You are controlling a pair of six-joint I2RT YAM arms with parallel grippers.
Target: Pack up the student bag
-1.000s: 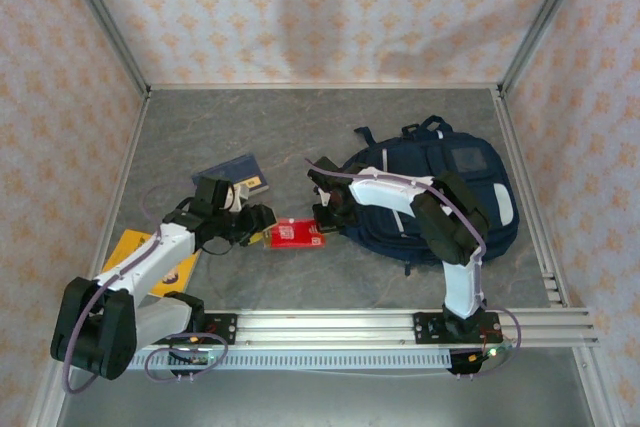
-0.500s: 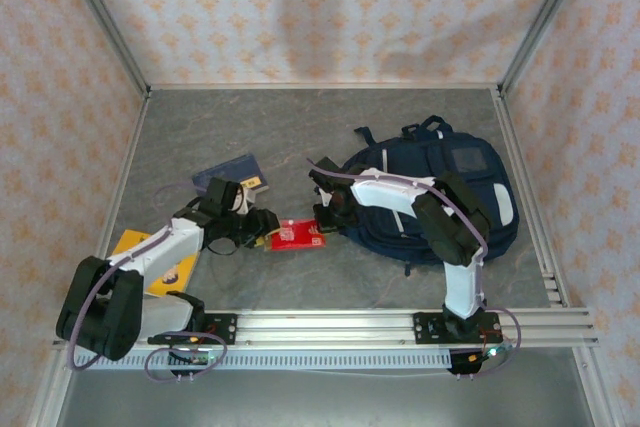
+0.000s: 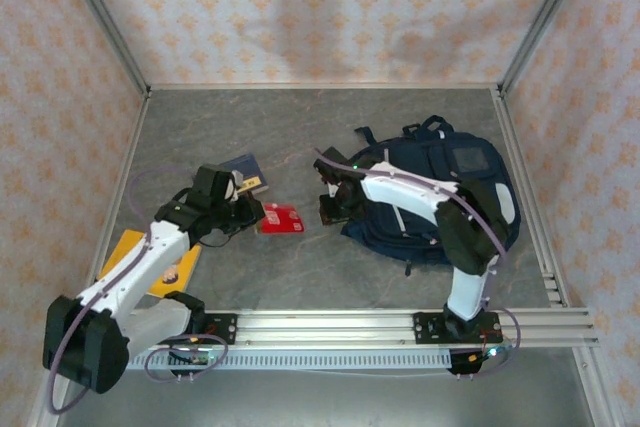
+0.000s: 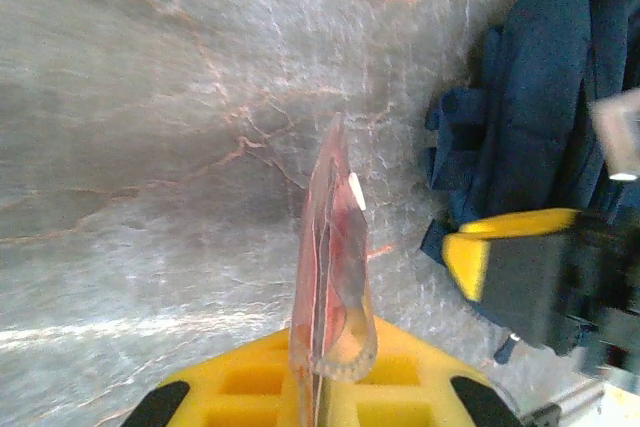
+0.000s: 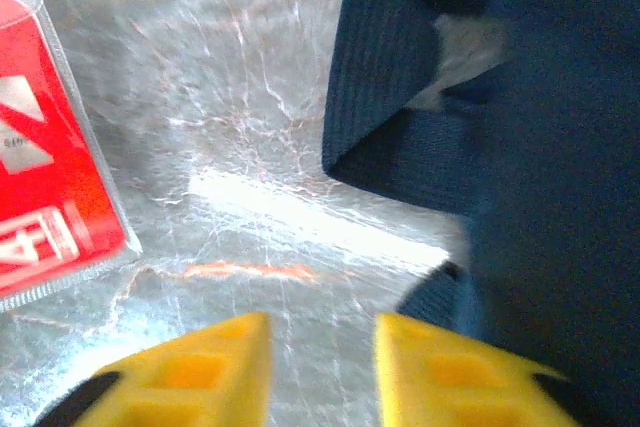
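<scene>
On the left of the table (image 3: 300, 127) a yellow book (image 3: 183, 269) lies near the front edge, partly under the left arm, and a blue book (image 3: 247, 169) lies further back. Just right of them the left gripper (image 3: 250, 215) is closed tight on a flat red packet (image 3: 281, 218). In the wrist view the packet stands edge-on, pinched between the yellow fingers (image 4: 250, 387). Right of the packet and apart from it, the right gripper (image 3: 333, 209) hangs at the left edge of the backpack (image 3: 425, 159). Its fingers (image 5: 210, 367) are partly spread with only bare table between them, so it holds nothing. The backpack lies flat on the right half of the table, with a fold of its fabric just beside that gripper.

The step in hand looks like fetching the packet for the backpack. Next, the right gripper probably needs to take hold of the fabric fold and lift it to make an opening. The left arm would then carry the packet right and slide it in flat.
</scene>
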